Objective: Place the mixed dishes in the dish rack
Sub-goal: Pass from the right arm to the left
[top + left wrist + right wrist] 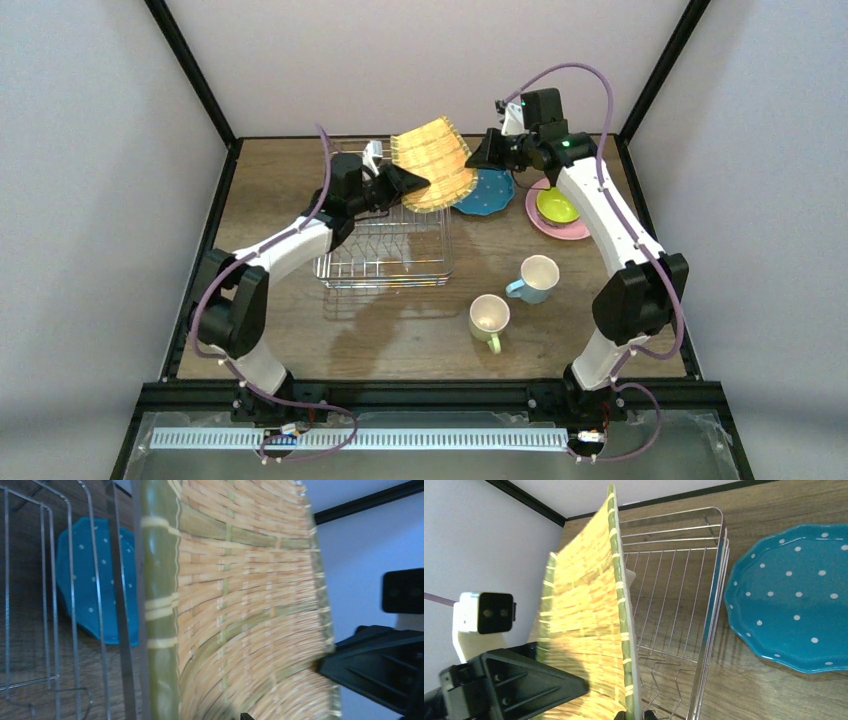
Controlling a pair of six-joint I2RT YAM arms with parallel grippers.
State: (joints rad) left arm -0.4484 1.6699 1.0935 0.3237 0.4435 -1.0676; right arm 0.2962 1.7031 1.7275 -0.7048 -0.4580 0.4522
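A brown wood-grain counter (400, 340) with a black frame along its edges carries everything. A rectangular silver wire-grid dish rack (385, 283) with low sides stands on it left of centre, toward the far side. Just beside the rack's right side a teal plate with white dots (492, 195) lies flat on the wood. Right of that lies a round pink plate (572, 232), close to the teal one; whether their rims touch cannot be told. Nearer, right of the rack's front corner, a light-blue mug (535, 278) stands upright, and a pale yellow-green mug (489, 318) stands upright just beside it, slightly nearer and to the left, the two apart.
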